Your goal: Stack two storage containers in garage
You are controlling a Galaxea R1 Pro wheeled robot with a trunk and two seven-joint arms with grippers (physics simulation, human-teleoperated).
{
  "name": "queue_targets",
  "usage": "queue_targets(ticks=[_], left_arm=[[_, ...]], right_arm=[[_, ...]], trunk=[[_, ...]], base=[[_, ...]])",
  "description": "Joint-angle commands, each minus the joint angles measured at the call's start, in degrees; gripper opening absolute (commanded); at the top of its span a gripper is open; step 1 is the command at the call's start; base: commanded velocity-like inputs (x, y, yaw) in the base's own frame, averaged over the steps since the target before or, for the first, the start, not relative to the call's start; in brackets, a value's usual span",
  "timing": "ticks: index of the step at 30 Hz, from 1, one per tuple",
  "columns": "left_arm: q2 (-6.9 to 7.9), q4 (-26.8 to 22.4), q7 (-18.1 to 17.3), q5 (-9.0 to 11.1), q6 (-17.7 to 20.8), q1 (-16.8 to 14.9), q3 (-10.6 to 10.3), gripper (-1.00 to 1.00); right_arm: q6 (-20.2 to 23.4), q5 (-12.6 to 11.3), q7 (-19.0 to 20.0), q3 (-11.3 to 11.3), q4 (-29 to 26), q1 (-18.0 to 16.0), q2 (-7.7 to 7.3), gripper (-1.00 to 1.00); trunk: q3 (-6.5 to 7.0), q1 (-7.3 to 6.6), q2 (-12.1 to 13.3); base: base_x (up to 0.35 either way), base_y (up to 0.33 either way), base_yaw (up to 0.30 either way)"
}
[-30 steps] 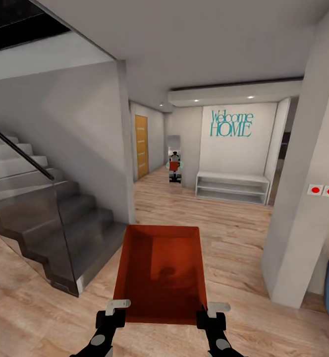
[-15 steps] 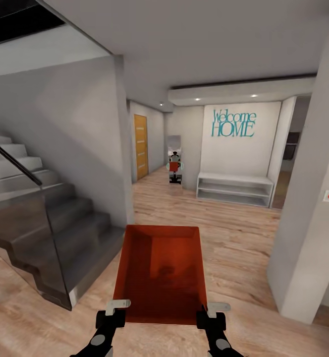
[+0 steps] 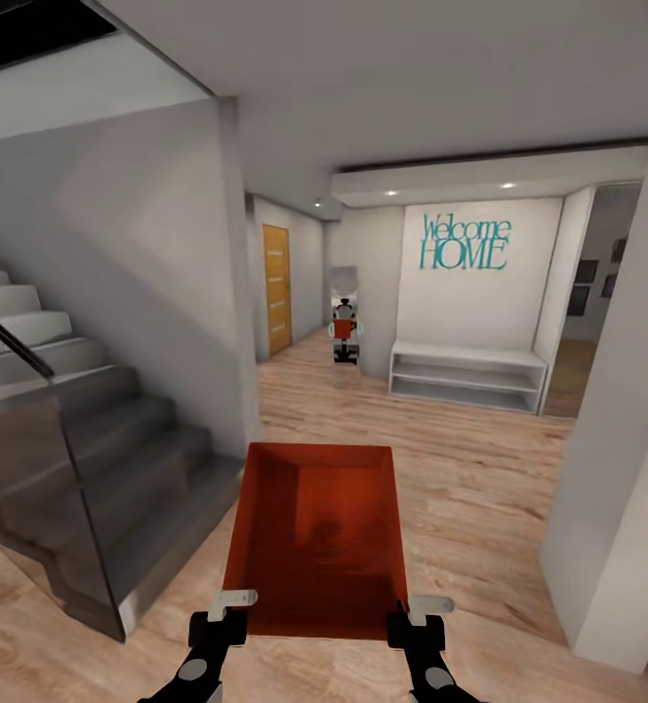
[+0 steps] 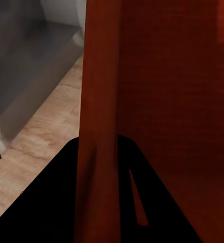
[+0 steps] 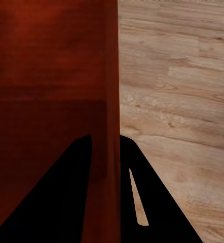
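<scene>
Jaws, left (image 3: 232, 599): clenched on the near left corner of the storage container (image 3: 316, 532), one finger either side of the side wall, as the left wrist view shows along the orange wall (image 4: 99, 126).
Jaws, right (image 3: 420, 605): clenched on the near right corner of the same container, pinching its side wall (image 5: 109, 101).
Container, place: held level in front of the robot, low in the head view, above a light wood-plank floor (image 3: 461, 469) and touching nothing else.
Container, direction: open top faces up; its long axis runs away from the robot, near end at the jaws, far end toward the hallway.
Surroundings: grey staircase (image 3: 90, 439) with a glass panel to the left; white pillar (image 3: 627, 469) to the right; far ahead a white bench shelf (image 3: 465, 376) under teal "Welcome HOME" lettering (image 3: 464, 242), a wooden door (image 3: 277, 288) far left, and a mirror (image 3: 343, 317) showing the robot.
Progress: judged early to middle. One container is lifted and in transit through the house; the garage is not reached. Setting this one down, fetching the other and stacking remain.
</scene>
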Motion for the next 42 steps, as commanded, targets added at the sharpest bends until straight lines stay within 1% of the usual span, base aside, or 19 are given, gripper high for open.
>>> queue_targets(ticks=[1, 42], left_arm=[[0.1, 0.2, 0.6, 0.3, -0.1, 0.0, -0.1, -1.0], [0.1, 0.2, 0.6, 0.3, -0.1, 0.0, -0.1, -1.0]], right_arm=[[-0.8, 1.0, 0.7, -1.1, -3.4, -0.1, -0.01, -1.0], [-0.8, 1.0, 0.7, -1.1, -3.4, -0.1, -0.01, -1.0]], trunk=[[-0.11, 0.05, -0.1], [-0.11, 0.05, -0.1]], base=[[0.323, 0.0, 0.0], [0.323, 0.0, 0.0]])
